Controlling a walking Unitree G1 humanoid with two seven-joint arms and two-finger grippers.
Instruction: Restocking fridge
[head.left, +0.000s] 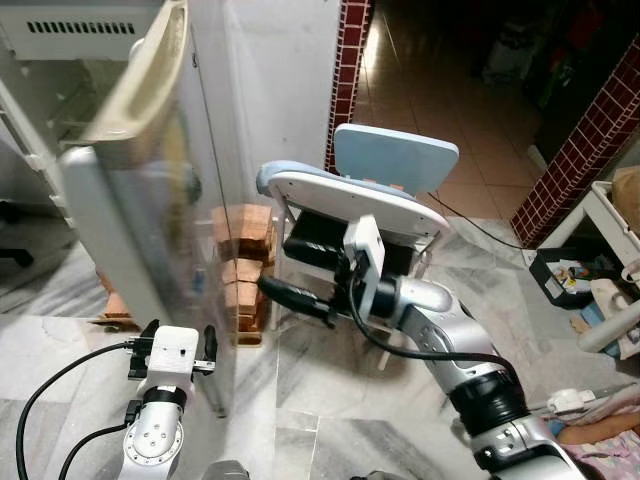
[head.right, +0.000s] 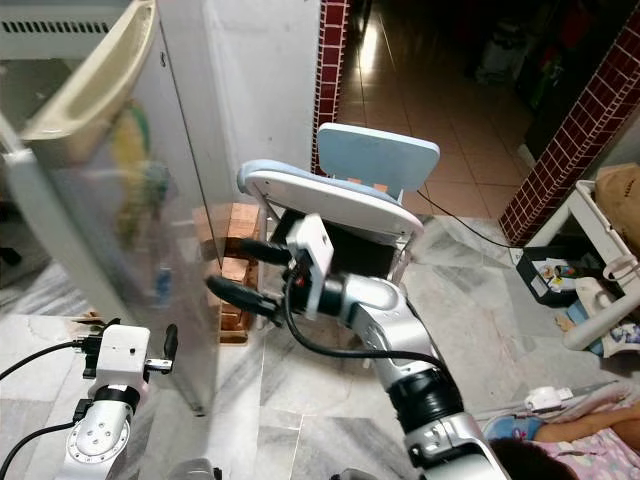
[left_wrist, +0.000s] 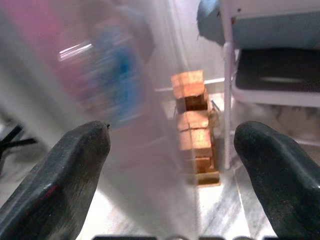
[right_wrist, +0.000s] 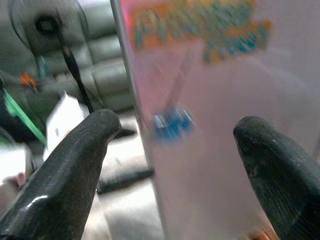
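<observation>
The fridge door (head.left: 130, 190) stands open in front of me, swung out on my left side, its pale inner shelf rim at the top and blurred coloured print showing on its outer face. My right claw (head.right: 240, 268) reaches toward the door's outer face, its two black fingers (right_wrist: 70, 170) spread wide apart and holding nothing; in the right wrist view the door's glossy surface with blurred orange and blue print lies between and just beyond them. My left claw (head.left: 175, 345) sits low near the door's bottom edge, its fingers (left_wrist: 60, 175) also spread wide and empty, with the door's edge running between them in the left wrist view. Just behind the door, a stack of orange bricks (head.left: 245, 270) rests on the marble floor (head.left: 300, 400) against the white wall. Beside the bricks stands a light blue chair (head.left: 390, 160) with white legs, right behind my right arm.
</observation>
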